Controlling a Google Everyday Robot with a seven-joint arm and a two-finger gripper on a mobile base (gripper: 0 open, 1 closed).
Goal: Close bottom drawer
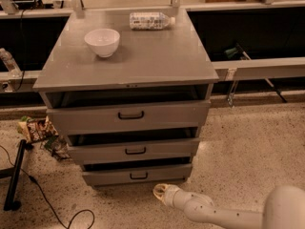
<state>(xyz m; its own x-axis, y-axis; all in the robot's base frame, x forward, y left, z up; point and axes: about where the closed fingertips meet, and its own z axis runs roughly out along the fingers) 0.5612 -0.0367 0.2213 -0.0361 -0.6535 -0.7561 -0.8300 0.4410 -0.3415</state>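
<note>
The bottom drawer is the lowest, narrowest grey front of the grey cabinet, with a small black bar handle. A dark gap shows above its front panel, so it stands slightly pulled out. My gripper is at the end of the white arm, low over the floor, just in front of and below the drawer's right part, apart from the panel.
The middle drawer and top drawer also stand slightly out. A white bowl and a lying bottle sit on the cabinet top. Snack bags, a black stand and a cable lie on the floor at left.
</note>
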